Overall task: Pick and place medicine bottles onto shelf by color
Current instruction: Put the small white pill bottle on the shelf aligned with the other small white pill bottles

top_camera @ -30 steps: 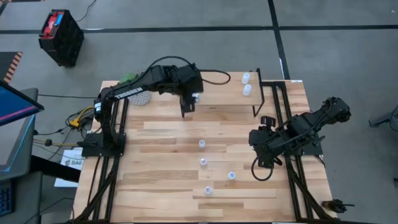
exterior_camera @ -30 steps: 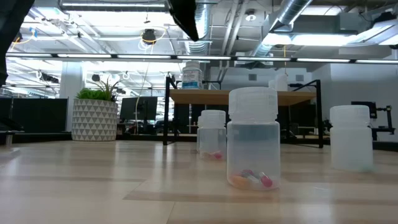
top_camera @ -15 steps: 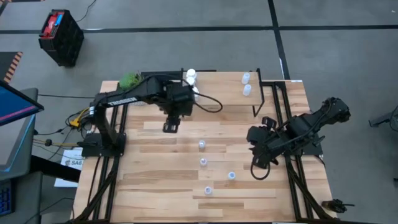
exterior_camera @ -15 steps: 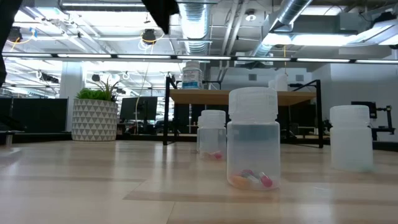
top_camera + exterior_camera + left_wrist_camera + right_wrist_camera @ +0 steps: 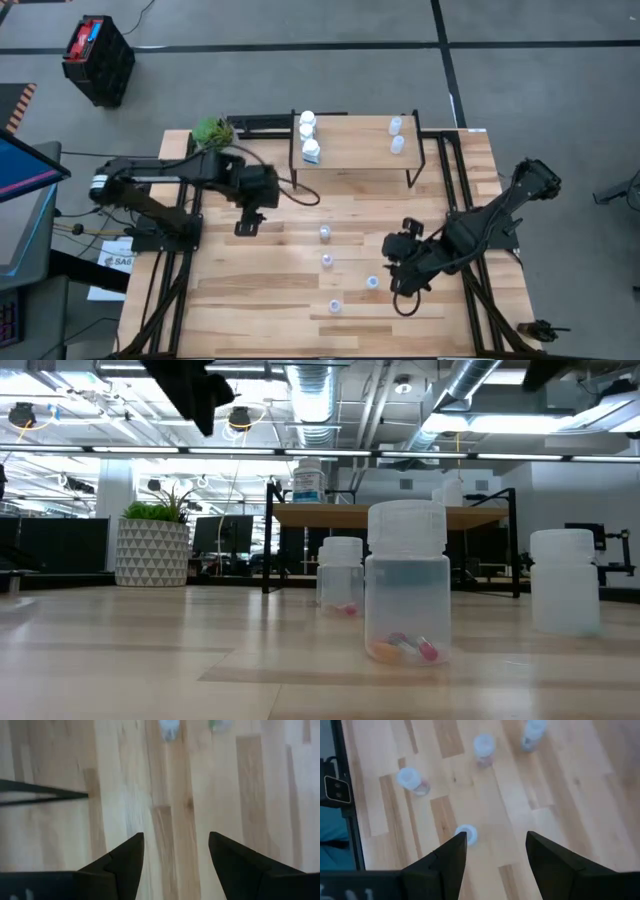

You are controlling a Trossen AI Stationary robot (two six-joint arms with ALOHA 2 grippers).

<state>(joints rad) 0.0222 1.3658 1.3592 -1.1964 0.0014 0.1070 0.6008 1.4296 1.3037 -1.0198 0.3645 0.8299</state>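
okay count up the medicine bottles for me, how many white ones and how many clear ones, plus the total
Opaque white bottles, at the shelf's left end: 3
Translucent bottles on the shelf, right end: 2
Translucent bottles on the table: 4
Total: 9

You have a pale plank tabletop point(image 5: 300, 300) with darker streaks. Four small translucent bottles point(image 5: 326, 260) on it show pale bluish tops; the nearest point(image 5: 407, 582) holds orange and pink pills. Beyond the spread black fingers of the right gripper point(image 5: 495, 851), these bottles read whitish. Three opaque white bottles point(image 5: 308, 135) stand on the light wood shelf point(image 5: 355, 155) with black legs. The plant pot point(image 5: 152, 552) is white with a grey triangle pattern.
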